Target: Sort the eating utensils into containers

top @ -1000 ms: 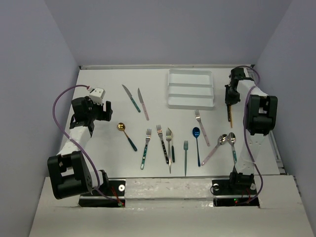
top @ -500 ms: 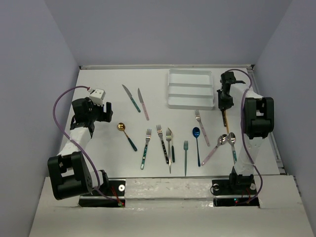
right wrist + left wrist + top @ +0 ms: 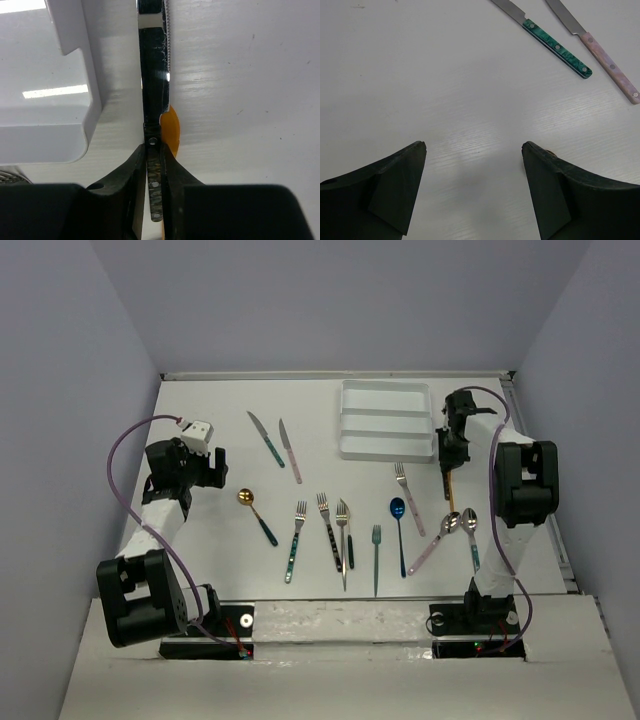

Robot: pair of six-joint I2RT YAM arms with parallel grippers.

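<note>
The white cutlery tray [image 3: 386, 453] with three long compartments lies at the back right. My right gripper [image 3: 447, 452] is just off its right near corner, shut on a dark-handled knife [image 3: 452, 485] that points toward the far side. In the right wrist view the fingers [image 3: 135, 170] clamp the knife's mottled handle [image 3: 154, 185]; its blade [image 3: 152, 50] runs along the tray's wall [image 3: 75, 60]. My left gripper [image 3: 205, 468] is open and empty over bare table at the left. Several forks, knives and spoons lie on the table.
A teal-handled knife [image 3: 266, 439] [image 3: 555, 47] and a pink-handled knife [image 3: 290, 451] [image 3: 610, 67] lie left of the tray. Nearer lie a gold spoon [image 3: 256, 515], several forks [image 3: 328, 530], a blue spoon [image 3: 399, 530] and two silver spoons [image 3: 471, 535].
My right gripper has moved left and slightly nearer with the knife, from a little farther right to the tray's right side. The left arm has not moved.
</note>
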